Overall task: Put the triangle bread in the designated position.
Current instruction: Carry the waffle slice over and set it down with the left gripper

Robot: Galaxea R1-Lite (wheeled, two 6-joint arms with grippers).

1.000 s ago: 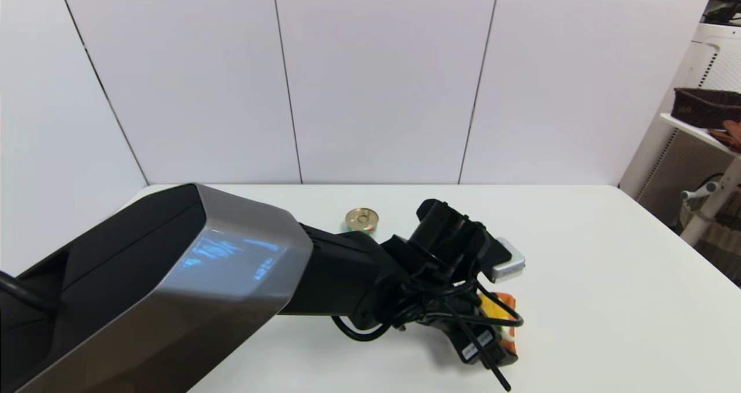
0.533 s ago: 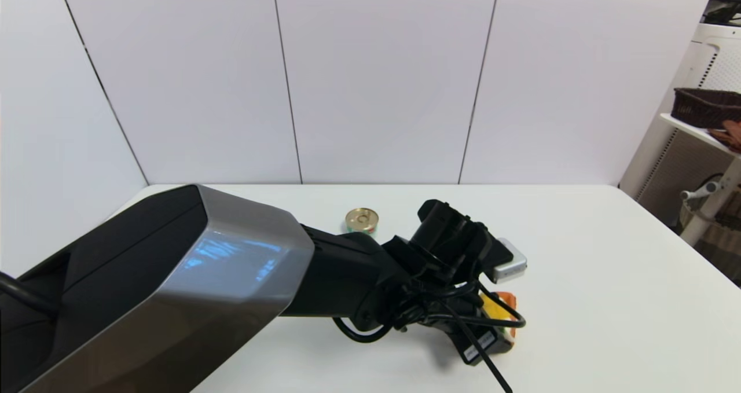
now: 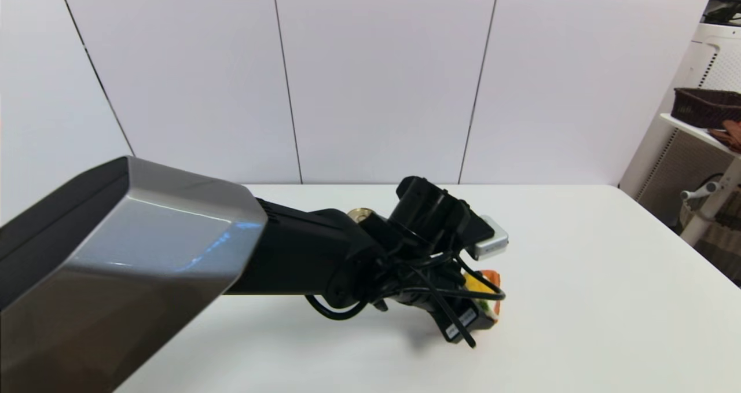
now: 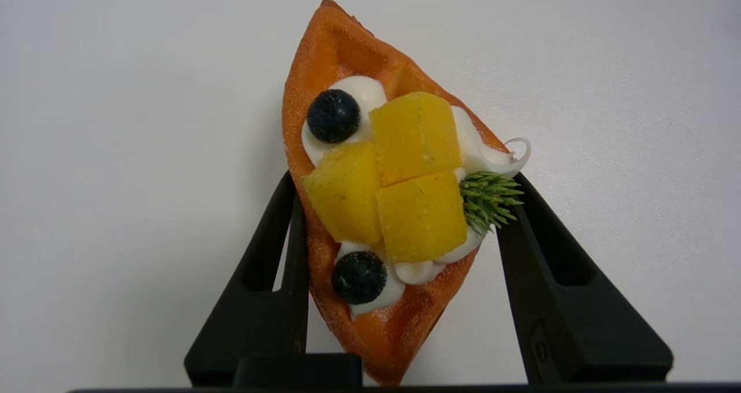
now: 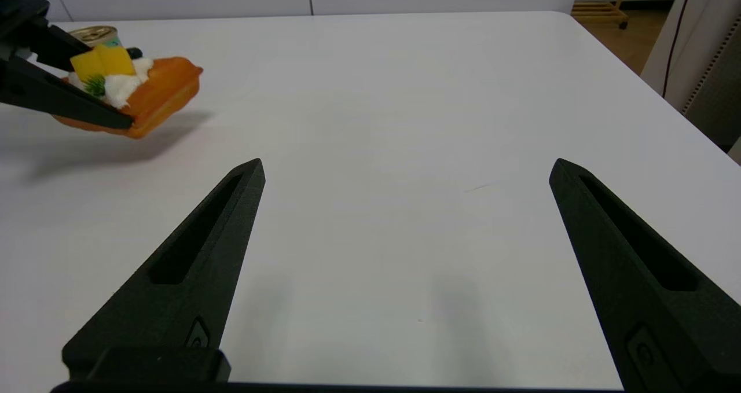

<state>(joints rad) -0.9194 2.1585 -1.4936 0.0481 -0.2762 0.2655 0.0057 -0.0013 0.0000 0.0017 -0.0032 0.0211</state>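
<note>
One triangle bread (image 4: pixel 382 208), one tin can (image 5: pixel 99 35), two grippers, one white table (image 3: pixel 608 300).

Head cam sits high, looks fwd and down over the white table (image 3: pixel 608 300) toward the panelled back wall (image 3: pixel 376 80); the left arm (image 3: pixel 145 277) crosses its foreground and fills much of the lower left. Left wrist cam sits right behind the left gripper (image 4: pixel 399 179), aimed obliquely down at the tabletop, very close: the triangle bread (image 4: pixel 382 184) fills the centre. Right wrist cam sits low behind the right gripper (image 5: pixel 405 167), looks fwd across the table at a shallow angle to its far edge. Shared: all 3 views show the bread; head and right wrist also share the tin can (image 5: pixel 99 34), half hidden behind the arm in the head view.
</note>
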